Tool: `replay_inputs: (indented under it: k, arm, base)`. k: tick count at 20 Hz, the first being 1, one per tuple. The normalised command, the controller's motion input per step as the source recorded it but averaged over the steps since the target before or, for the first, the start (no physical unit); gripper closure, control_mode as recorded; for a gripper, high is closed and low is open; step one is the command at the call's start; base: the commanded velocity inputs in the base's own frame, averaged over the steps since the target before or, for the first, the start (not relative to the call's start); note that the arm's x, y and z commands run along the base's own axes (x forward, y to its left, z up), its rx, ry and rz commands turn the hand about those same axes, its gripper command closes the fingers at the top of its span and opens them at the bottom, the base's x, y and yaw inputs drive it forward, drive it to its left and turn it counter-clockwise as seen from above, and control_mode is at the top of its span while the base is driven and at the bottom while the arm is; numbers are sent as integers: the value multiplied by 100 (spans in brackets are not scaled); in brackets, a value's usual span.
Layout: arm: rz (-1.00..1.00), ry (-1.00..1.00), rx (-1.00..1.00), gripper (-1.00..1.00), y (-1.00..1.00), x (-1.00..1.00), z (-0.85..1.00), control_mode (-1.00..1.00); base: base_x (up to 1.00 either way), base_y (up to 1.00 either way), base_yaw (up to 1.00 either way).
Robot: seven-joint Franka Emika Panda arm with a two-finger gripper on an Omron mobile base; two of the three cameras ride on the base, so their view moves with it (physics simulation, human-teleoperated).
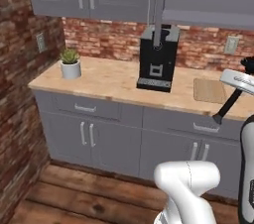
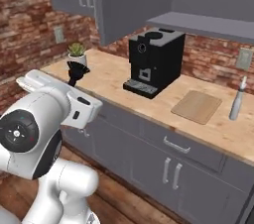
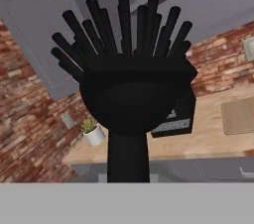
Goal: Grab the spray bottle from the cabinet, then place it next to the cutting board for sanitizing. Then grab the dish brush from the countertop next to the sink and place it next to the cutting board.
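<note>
- The dish brush is carried by the gripper: in the hand view its black handle rises from the bottom edge straight ahead of the hand and ends in a round head with stiff bristles fanning away from the camera.
- In the right base view the brush head sticks up just above the white hand, over the front edge of the countertop.
- In the left base view the brush's slim black handle slants down from the hand at the right edge, its tip hanging in front of the counter edge.
- The fingertips themselves are hidden behind the brush and the hand's body, so the width of the jaw opening cannot be read; the brush sits fixed in line with the hand, which suggests it is clamped.
- The cutting board lies flat on the countertop, well off to the hand's right and farther from it than the coffee machine.
- The spray bottle stands upright just beyond the board's far side, apart from it.
- The cabinet hangs ahead of and above the hand, its door swung open, with the grey shelf exposed.
- A small potted plant stands on the countertop just behind the brush head.
</note>
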Motion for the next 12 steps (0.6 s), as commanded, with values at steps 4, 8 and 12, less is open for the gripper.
replay_inputs:
  k: [4,8,12]
  arm:
    - [0,0,0,100,0,0,0,100]
    - [0,0,0,100,0,0,0,100]
    - [0,0,0,100,0,0,0,100]
  base:
    - [23,-24,-39]
    - [30,-3,-44]
    - [44,0,-42]
